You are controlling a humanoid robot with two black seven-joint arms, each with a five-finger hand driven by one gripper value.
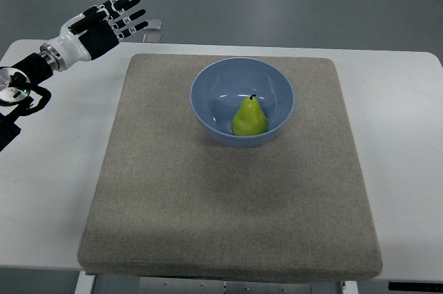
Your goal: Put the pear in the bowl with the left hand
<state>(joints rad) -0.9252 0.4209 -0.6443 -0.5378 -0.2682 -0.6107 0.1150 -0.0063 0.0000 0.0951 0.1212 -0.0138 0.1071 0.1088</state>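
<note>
At the far left, the left arm (28, 79) came in from the picture's left edge, its dark wrist joint showing a small green light. It ended in the left hand (104, 24), black and white, which hung over the upper left corner of the white bench (48, 169). The fingers (128, 14) were spread and stretched out straight, pointing up and to the right, and they held nothing. Just past the fingertips lay a small clear object (154, 30) at the bench's far edge; what it was could not be told.

To the right of the hand and below it, a grey mat (228, 211) covered most of the bench, its upper left corner close to the hand but not touching it. Farther right, well apart from the hand, a blue bowl (242, 79) stood upright on the upper middle part of the mat. Inside the bowl sat the pear (249, 118), yellow-green, stem up, resting on the bottom toward the near wall. The pear was clear of the hand, with the whole left rim of the bowl and a stretch of mat between them.

Beyond the bowl, the mat ran on to its right edge, and a strip of bare bench showed past it. The right hand was not in view.
</note>
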